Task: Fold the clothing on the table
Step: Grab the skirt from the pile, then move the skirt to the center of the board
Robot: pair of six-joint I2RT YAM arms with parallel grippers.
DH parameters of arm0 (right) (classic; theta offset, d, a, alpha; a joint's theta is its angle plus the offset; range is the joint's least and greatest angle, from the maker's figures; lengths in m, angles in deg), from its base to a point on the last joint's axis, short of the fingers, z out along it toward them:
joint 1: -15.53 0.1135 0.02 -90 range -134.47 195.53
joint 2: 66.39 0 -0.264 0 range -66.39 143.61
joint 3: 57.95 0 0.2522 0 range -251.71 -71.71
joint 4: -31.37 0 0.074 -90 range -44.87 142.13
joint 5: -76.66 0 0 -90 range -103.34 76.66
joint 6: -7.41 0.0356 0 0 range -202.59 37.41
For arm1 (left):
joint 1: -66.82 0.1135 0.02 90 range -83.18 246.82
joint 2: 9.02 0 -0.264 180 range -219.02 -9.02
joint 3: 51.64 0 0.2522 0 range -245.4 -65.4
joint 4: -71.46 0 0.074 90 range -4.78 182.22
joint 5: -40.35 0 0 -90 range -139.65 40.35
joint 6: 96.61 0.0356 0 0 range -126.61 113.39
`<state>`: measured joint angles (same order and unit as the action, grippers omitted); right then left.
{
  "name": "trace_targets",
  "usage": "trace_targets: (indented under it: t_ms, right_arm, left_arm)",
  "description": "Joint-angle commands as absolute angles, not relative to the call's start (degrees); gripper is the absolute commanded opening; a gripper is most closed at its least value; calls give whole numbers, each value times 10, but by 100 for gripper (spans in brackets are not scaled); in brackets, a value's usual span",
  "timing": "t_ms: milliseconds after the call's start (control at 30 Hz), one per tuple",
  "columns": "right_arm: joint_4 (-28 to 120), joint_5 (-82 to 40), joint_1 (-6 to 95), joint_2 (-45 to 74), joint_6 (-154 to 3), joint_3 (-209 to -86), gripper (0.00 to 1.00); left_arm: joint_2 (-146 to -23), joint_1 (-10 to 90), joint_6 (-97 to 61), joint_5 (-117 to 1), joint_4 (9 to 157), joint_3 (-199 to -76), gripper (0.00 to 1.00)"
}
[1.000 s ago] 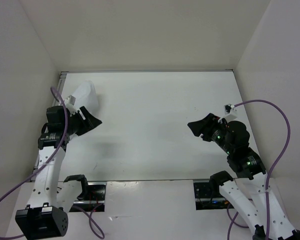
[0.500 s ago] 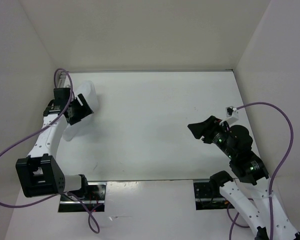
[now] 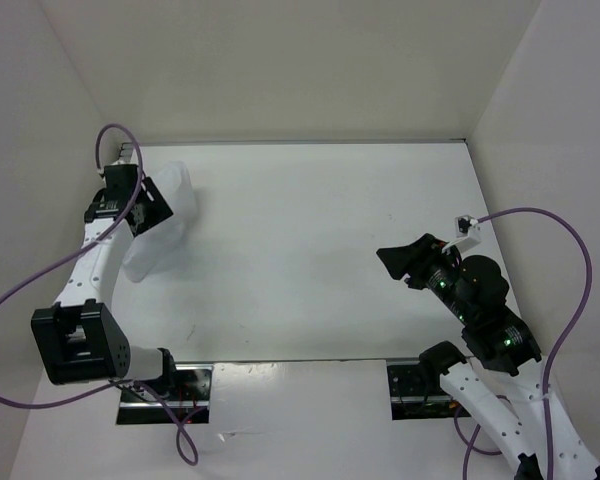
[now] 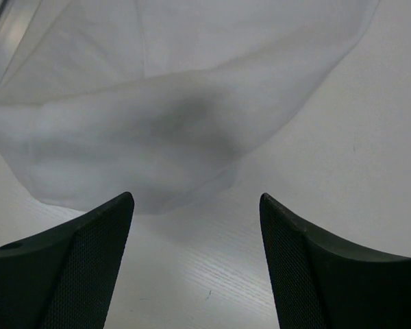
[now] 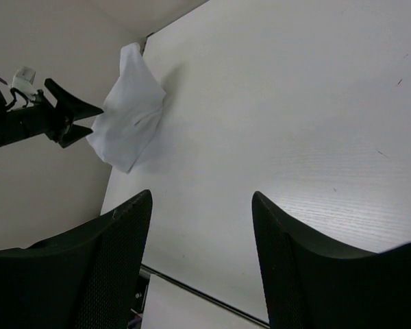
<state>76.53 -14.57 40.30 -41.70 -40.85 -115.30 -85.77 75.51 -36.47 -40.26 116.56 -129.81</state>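
I have my left gripper (image 4: pixel 195 199) with its jaws spread and holding nothing. The clothing (image 4: pixel 157 116) lies rumpled on the table (image 3: pixel 310 230) just ahead of its fingertips. My right gripper (image 5: pixel 202 195) also gapes empty, with the clothing well apart, ahead to its left.

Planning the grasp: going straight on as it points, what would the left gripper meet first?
Most likely the clothing, bunched just ahead of the left gripper, jaws open; depth is unclear.
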Motion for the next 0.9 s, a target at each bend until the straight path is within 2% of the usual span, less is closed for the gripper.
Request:
trace_targets:
  t_ms: [0,167,267,333,367,400,433,500,667,867]
  right_arm:
    - [765,-132,409,-422,-405,-1158,66]
    - [765,-132,414,-422,-405,-1158,66]
    - [760,-132,415,-427,-405,-1158,66]
    - [760,-132,415,-433,-405,-1158,66]
    - [760,-132,415,-433,-405,-1158,66]
    - [760,-132,415,-433,-405,-1158,66]
    - [760,-132,415,-439,-405,-1158,66]
    - [760,-132,415,-439,-405,-1158,66]
    - [760,-132,415,-434,-405,-1158,66]
    - [760,-132,415,-434,-405,-1153,66]
  left_arm:
    - [-892,754,-346,-344,1155,-1321,81]
    - [-1010,754,-341,-317,1179,-1366,81]
    - [-1064,754,-341,-329,1179,-1393,73]
    - [-1078,754,-341,-358,1168,-1402,57]
    - [-1078,748,-341,-366,1163,-1402,36]
    - [-1078,743,-341,-398,1162,-1410,25]
    - [-1073,736,-334,-414,1162,-1417,1]
    - [-1038,712,-325,-451,1152,-1422,0]
    - [-949,614,-324,-722,1158,-1526,0]
    - [-896,581,-366,-837,1147,-1644,0]
